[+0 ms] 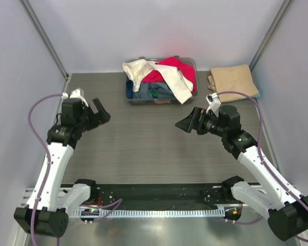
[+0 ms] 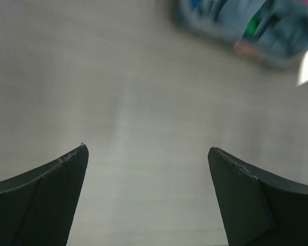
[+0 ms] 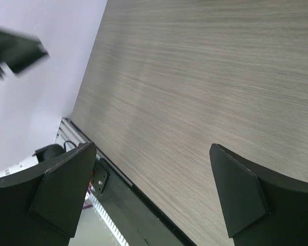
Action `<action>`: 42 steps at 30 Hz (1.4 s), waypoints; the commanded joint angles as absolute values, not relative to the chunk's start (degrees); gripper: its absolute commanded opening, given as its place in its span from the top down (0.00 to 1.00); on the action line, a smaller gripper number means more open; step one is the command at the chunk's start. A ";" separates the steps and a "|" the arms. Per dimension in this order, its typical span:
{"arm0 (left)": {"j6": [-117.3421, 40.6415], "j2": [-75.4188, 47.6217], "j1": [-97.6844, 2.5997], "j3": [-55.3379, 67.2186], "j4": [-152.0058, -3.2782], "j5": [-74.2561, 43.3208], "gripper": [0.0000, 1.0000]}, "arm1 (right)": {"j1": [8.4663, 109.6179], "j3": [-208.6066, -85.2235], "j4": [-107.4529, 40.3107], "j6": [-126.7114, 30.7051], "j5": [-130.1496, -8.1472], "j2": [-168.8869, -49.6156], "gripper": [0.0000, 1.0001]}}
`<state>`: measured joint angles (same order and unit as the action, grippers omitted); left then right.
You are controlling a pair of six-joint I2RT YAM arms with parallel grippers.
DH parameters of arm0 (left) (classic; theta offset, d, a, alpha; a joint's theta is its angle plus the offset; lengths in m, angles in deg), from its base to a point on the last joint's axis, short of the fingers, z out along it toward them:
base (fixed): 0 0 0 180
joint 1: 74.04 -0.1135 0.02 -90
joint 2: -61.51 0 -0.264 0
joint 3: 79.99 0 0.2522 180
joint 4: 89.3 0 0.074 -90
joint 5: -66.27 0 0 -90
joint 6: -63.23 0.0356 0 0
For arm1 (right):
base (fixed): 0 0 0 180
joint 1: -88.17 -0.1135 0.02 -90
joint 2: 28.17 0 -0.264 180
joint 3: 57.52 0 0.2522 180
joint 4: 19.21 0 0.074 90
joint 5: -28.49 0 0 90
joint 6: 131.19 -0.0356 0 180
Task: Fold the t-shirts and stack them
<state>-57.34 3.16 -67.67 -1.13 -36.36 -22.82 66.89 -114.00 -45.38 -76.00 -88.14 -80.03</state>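
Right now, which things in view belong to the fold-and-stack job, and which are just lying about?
Job:
- cream-white t-shirt, draped over the tub
- red t-shirt, in the tub
- blue-grey t-shirt, in the tub
- tan t-shirt, folded at the far right
- left gripper and right gripper, both open and empty

Not the job:
- grey plastic tub
- table

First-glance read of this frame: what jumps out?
A cream-white shirt droops over a red shirt and a blue-grey shirt heaped in the tub at the table's far centre. A tan shirt lies folded at the far right. The left gripper and right gripper hover open above the table, holding nothing.
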 commanded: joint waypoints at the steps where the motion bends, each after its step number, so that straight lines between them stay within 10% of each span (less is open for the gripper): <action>1: -57.44 14.09 -67.63 -9.23 -29.22 -18.73 0.00 | 66.55 -117.77 -46.69 -75.47 -83.66 -79.59 0.00; 17: -59.03 29.43 -67.63 -19.03 -30.36 -14.77 0.00 | 66.46 -144.13 -59.16 -60.36 -50.45 -113.40 0.00; 33: -58.41 29.25 -67.63 -19.30 -30.98 -11.51 0.00 | 66.46 -168.75 -60.57 -55.34 -48.23 -141.98 0.01; 42: -58.32 29.51 -67.63 -19.38 -30.98 -11.60 0.00 | 66.72 -169.46 -60.75 -55.60 -50.69 -145.33 0.19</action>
